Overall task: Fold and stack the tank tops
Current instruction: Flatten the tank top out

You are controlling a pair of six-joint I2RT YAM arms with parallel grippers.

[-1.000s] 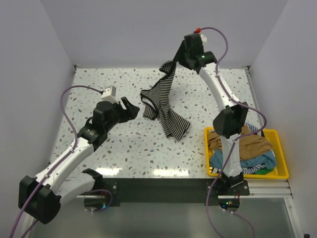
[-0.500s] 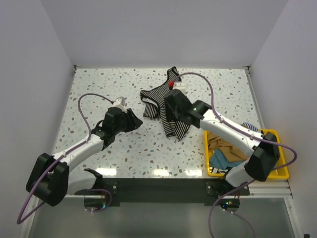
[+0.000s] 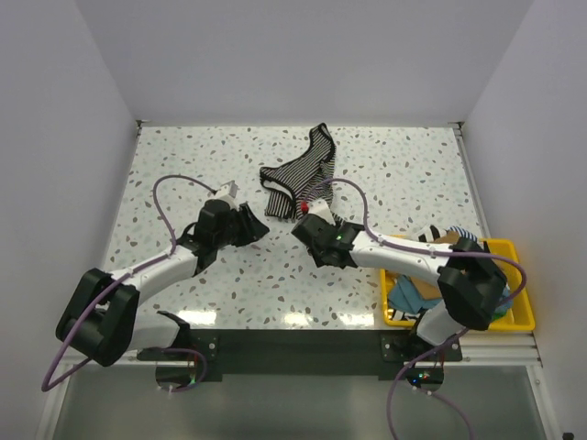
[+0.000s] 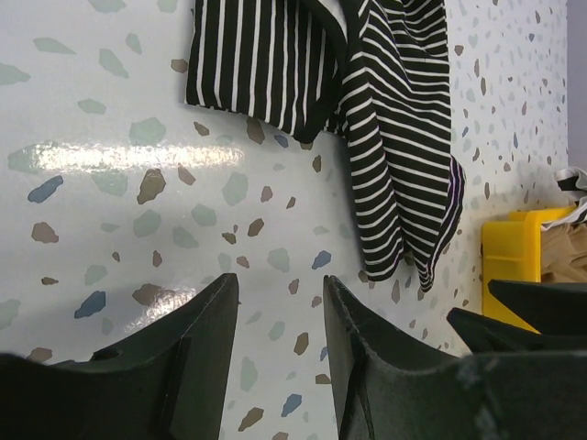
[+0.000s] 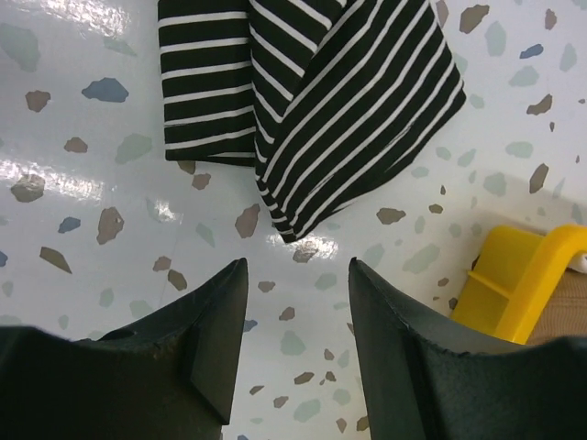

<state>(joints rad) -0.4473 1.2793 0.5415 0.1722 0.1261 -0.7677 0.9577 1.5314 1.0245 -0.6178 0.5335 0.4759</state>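
The striped tank top (image 3: 286, 181) lies crumpled; left gripper (image 4: 280, 293) and right gripper (image 5: 295, 275) hover beside it, jaws apart, empty.

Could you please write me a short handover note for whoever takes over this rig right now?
Left pincer: open, empty, over the table to the left of the striped tank top.
Right pincer: open, empty, at the near end of that top.
Striped tank top: crumpled on the table, unfolded, held by neither arm.
Other tops: heaped in the yellow bin at the near right corner.
Done: one top is out on the table.
Left: spread and fold it, then fold and stack the rest; no stack in view.
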